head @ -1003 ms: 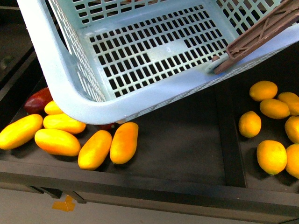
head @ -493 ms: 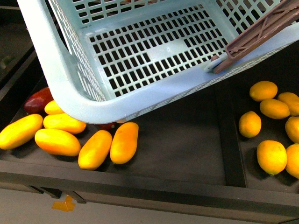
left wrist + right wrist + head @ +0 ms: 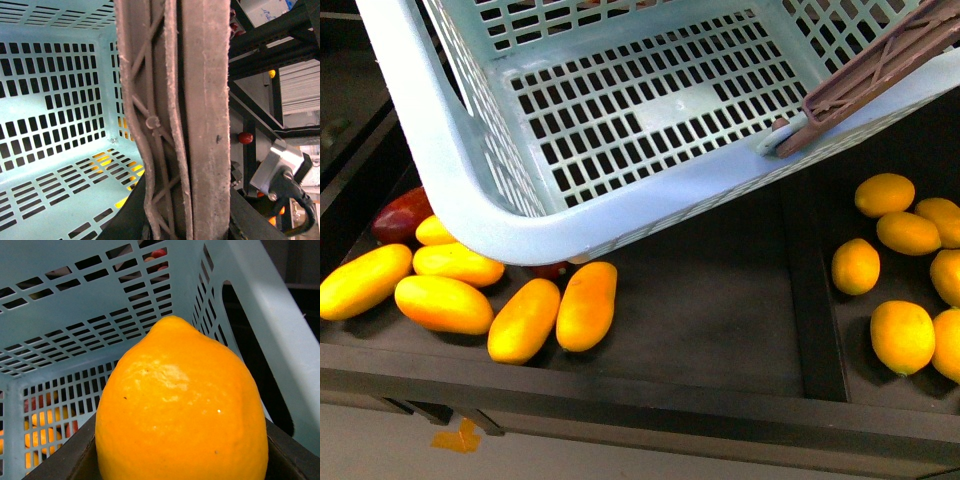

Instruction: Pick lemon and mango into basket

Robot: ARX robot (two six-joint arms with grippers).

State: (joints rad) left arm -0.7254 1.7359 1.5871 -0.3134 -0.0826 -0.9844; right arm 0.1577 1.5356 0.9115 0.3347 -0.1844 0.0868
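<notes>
The right tool [image 3: 180, 462] pinches the lemon [image 3: 180, 400], facing the slotted inside of the basket [image 3: 470, 190]; the left tool [image 3: 186, 220] clamps its brown handle [image 3: 200, 100]. Mangoes [image 3: 586, 305] lie on the worktop [image 3: 720, 310] beneath the tilted basket.

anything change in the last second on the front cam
The basket's right side, with its brown handle, rose very slightly. The mangoes and lemons on the shelf stayed put, and nothing was picked up or released in the front view.
</notes>
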